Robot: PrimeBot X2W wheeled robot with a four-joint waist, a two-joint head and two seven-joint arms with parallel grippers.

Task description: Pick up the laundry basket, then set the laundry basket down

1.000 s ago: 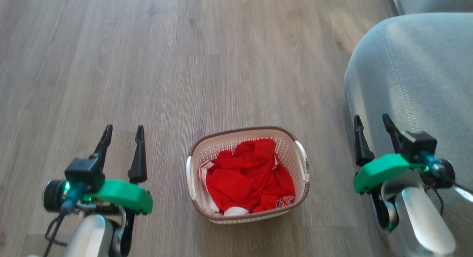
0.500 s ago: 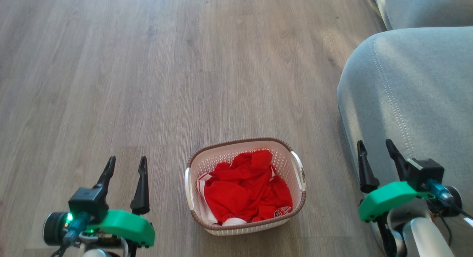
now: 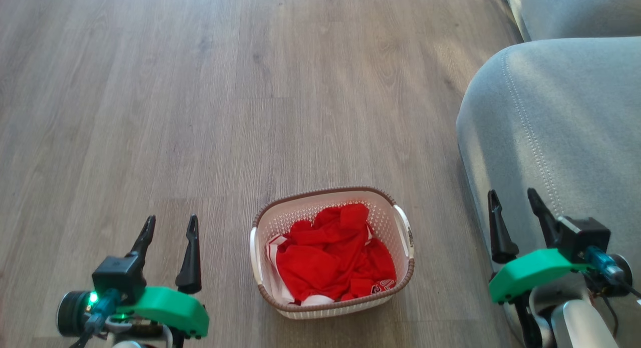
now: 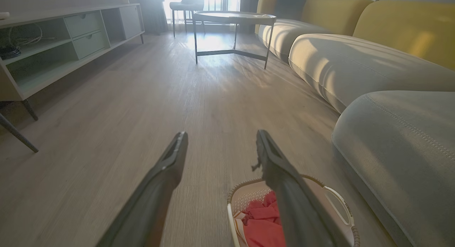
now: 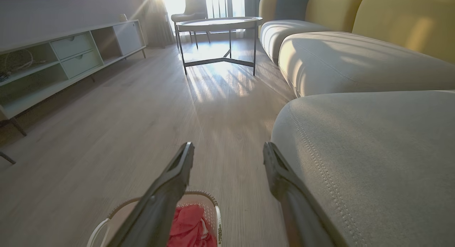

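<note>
The laundry basket [image 3: 320, 192] stands upright on the wood floor [image 3: 200, 87], mouth open to the ceiling, low in the middle of the head view. Its wider span seems to run side to side, with two white handles [image 3: 404, 231], one at each end. It sits a touch skewed, the right-hand end a little farther out than the left. Inside is one crumpled red garment [image 3: 333, 255] with some white trim showing at the near edge.

The left gripper [image 3: 171, 220] hovers off the basket's left end, fingers spread wide and pointing forward, nothing between them. The right gripper [image 3: 512, 194] is off the right end, jaws just as wide and just as empty, right up against the grey sofa [image 3: 551, 127]. The basket lies between the two, clear of both, with neither touching it.

From the left wrist, that gripper [image 4: 221, 133] points down the room and the basket [image 4: 245, 184] sits low, partly behind its right-hand finger. From the right wrist, the gripper [image 5: 228, 145] has the basket [image 5: 199, 193] low behind its left-hand finger.

The count: one basket, two handles, one garment, two grippers, four dark fingers.
</note>
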